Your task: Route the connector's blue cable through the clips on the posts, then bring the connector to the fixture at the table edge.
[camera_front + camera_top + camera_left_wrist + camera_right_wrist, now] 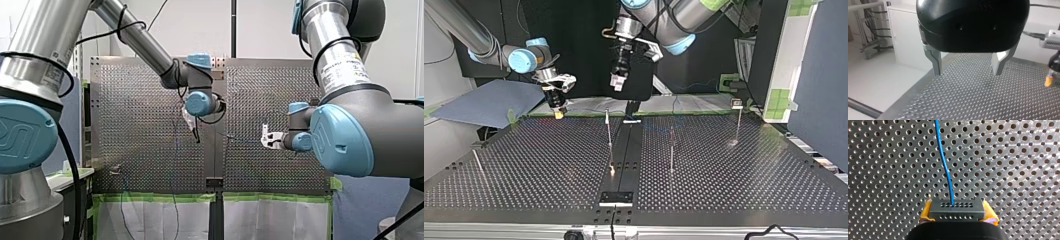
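Clamped between the yellow pads (926,212) of the robot's right gripper (956,213) is the grey connector (956,208), a small block with rows of holes in its face. Its blue cable (944,157) leaves the upper row of holes and runs ahead of the gripper over the perforated table (885,170); whether it touches the surface cannot be told.

The top view shows this gripper above the table's far edge, toward the far left corner. The left gripper (967,72) hangs higher, over the far edge near the table's middle seam. Its metal fingers (937,67) stand wide apart with nothing between them.

Thin upright posts (671,150) stand on the table, well apart from one another. A dark plate (616,198) lies on the seam at the near edge.
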`<state>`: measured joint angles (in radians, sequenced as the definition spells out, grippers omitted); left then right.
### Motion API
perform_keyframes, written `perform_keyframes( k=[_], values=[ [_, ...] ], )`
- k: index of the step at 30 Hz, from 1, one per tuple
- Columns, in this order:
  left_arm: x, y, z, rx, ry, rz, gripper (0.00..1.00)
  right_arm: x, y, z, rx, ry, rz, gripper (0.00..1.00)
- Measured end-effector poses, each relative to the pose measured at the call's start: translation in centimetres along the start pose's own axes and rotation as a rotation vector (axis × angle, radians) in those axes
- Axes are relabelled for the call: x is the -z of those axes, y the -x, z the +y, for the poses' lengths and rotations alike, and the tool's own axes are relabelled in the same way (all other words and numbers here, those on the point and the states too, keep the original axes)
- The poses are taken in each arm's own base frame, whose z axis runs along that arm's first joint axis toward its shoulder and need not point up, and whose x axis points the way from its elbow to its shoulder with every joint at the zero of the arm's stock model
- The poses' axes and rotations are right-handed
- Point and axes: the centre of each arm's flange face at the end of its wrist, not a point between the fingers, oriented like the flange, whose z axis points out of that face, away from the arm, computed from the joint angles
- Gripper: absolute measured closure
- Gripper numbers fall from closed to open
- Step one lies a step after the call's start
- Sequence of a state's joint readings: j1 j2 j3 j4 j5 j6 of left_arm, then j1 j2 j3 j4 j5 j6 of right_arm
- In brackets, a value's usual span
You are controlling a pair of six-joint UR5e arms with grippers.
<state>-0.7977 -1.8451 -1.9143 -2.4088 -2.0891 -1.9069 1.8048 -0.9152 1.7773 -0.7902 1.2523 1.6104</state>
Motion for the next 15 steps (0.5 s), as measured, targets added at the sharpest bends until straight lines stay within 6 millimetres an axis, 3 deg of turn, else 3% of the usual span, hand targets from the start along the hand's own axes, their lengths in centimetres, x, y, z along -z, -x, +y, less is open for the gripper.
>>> perform_keyframes(
  k=[15],
  values=[
    [4.8, 2.7, 1.2, -0.057, -0.024, -0.027, 0.0, 0.0, -0.1, 0.1, 0.001, 0.002, 0.001, 1.0]
  ],
)
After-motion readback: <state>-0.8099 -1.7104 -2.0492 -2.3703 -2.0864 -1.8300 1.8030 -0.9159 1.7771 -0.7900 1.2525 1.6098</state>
